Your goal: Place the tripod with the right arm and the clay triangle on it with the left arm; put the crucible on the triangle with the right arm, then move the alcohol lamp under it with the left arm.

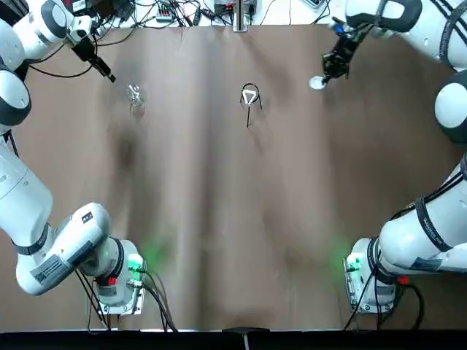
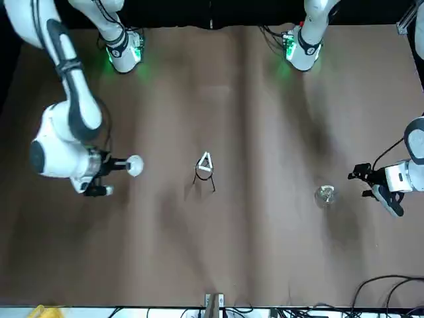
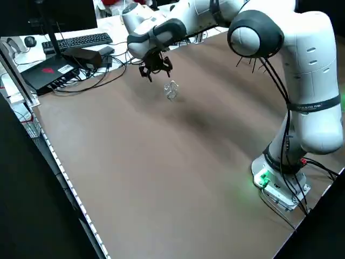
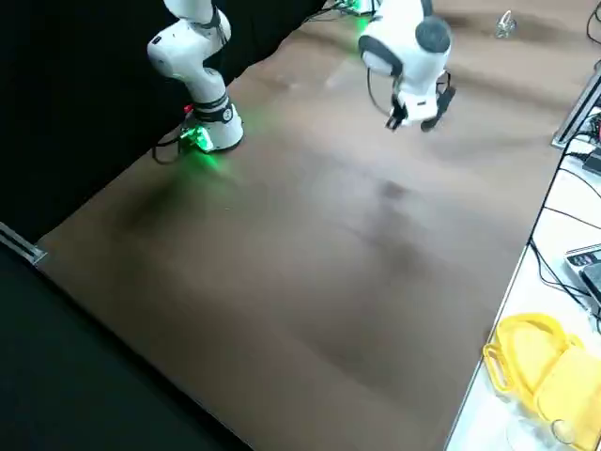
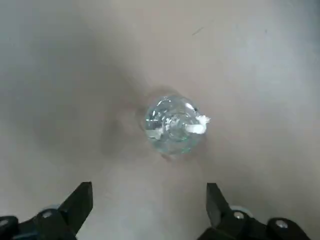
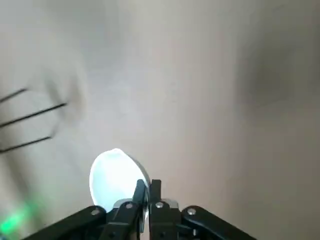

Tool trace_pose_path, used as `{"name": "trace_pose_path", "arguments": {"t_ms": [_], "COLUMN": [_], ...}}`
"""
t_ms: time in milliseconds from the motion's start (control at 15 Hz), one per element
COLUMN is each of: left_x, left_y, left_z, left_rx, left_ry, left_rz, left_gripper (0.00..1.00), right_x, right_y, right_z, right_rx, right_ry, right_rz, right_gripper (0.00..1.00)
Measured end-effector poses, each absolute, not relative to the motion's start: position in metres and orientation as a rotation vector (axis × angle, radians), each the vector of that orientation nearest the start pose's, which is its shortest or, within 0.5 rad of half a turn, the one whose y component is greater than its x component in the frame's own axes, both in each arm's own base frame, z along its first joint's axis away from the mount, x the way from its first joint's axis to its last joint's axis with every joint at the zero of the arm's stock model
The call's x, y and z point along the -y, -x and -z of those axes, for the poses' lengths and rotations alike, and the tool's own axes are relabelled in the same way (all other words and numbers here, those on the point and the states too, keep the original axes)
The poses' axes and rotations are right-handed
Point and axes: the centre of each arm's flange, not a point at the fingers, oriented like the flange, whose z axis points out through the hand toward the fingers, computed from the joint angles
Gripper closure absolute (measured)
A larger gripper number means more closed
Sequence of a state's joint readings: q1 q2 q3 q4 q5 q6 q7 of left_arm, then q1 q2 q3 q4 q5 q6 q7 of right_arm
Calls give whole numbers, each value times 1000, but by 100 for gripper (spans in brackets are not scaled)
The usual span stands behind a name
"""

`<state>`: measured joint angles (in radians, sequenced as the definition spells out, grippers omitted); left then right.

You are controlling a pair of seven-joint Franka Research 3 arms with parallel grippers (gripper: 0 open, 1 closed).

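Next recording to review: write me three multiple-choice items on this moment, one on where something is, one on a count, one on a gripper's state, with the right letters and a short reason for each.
1. Where is the clay triangle?
A. On the ring of the tripod
B. Flat on the table beside the alcohol lamp
C. Held in the left gripper

2. How many legs does the tripod stand on?
A. Two
B. Three
C. Four

3. What is the right gripper doing?
A. Open above the tripod
B. Shut on nothing
C. Shut on the crucible

Answers:
1 A: the top view shows the white triangle sitting on the wire ring at the table's middle.
2 B: the right wrist view shows three thin black legs.
3 C: the right wrist view shows the fingers pinched on the white cup's rim, while the left gripper hangs open over the lamp.
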<state>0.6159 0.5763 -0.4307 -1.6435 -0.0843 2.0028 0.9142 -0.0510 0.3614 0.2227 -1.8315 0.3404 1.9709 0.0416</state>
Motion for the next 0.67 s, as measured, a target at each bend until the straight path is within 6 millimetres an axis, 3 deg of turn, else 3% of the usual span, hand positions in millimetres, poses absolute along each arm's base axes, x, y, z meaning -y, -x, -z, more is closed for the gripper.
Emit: {"name": "trace_pose_path", "arguments": {"t_ms": [333, 667], "left_x": [-183, -185], "left_y": [-644, -650], "left_z": [-281, -291], "left_rx": [-1230, -1377], "left_ry": [3291, 3234], "left_rz": [228, 367], "left_gripper": [0, 0], "right_x": [-232, -300], "right_y": [-588, -577], "right_z": [-364, -378], "right_rx": [-293, -421], "right_ry": [2727, 2667], "right_rz": [-359, -252], "right_gripper": [94, 94]}}
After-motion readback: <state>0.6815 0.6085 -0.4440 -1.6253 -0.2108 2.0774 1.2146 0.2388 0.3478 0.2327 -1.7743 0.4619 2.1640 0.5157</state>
